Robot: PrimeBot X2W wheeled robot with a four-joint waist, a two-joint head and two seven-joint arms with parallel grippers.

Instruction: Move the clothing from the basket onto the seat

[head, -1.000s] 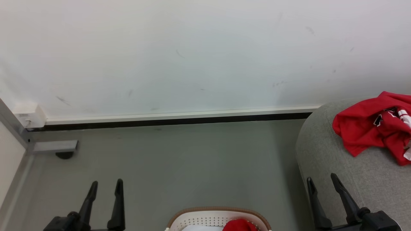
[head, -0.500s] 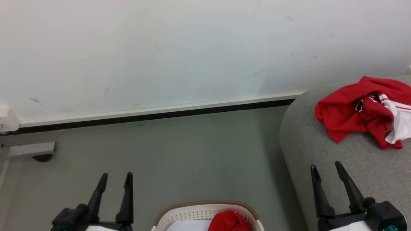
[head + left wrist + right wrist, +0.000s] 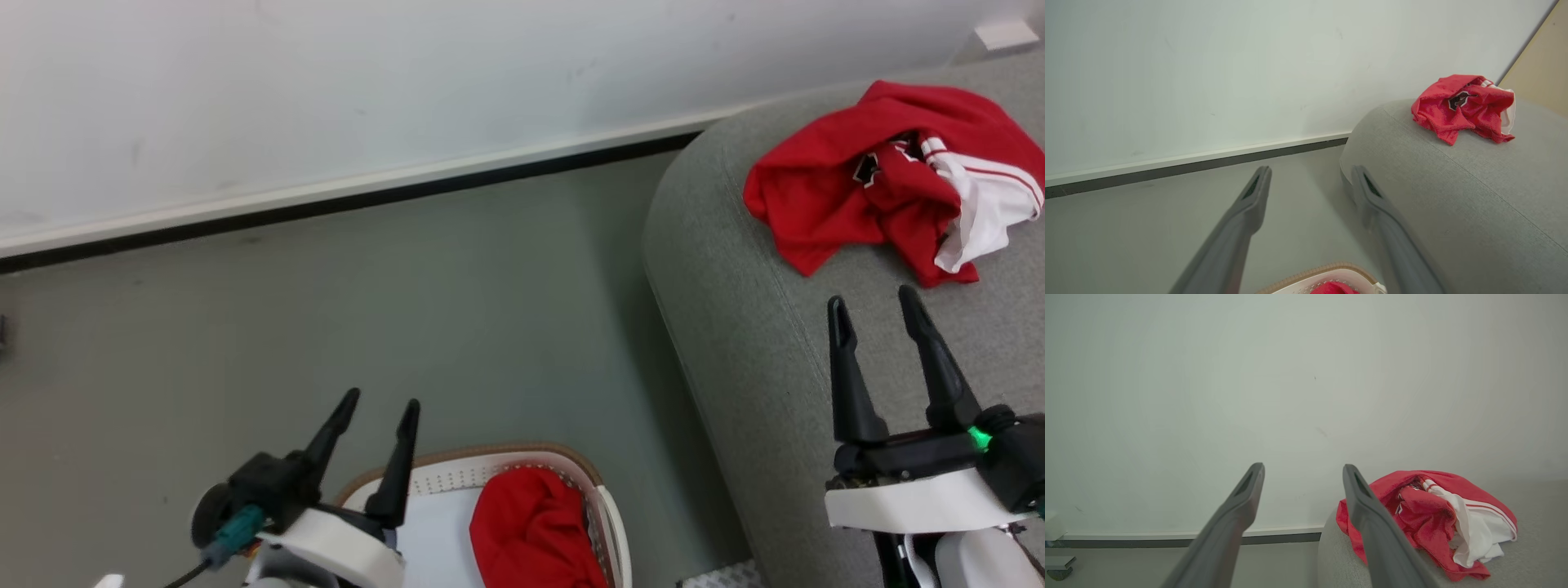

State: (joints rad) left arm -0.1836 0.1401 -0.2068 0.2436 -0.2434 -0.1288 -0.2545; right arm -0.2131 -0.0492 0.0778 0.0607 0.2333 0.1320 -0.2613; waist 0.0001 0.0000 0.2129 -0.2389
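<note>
A crumpled red garment with white bands (image 3: 890, 180) lies on the grey seat (image 3: 735, 327) at the right; it also appears in the left wrist view (image 3: 1461, 108) and the right wrist view (image 3: 1433, 518). Another red garment (image 3: 526, 527) sits in the white basket (image 3: 608, 523) with its tan rim at the bottom centre. My left gripper (image 3: 380, 404) is open above the basket's left side, holding nothing. My right gripper (image 3: 873, 306) is open and empty over the seat, a little short of the garment lying there.
Bare grey-green floor (image 3: 367, 286) stretches between the basket and the white wall (image 3: 408, 82) with its dark skirting strip. The seat's rounded corner (image 3: 1372, 134) stands close to the right of the basket.
The head view has swung right and down, so the wall, seat and basket sit differently in the picture. More of the basket and both arms now show. Both grippers stay open.
</note>
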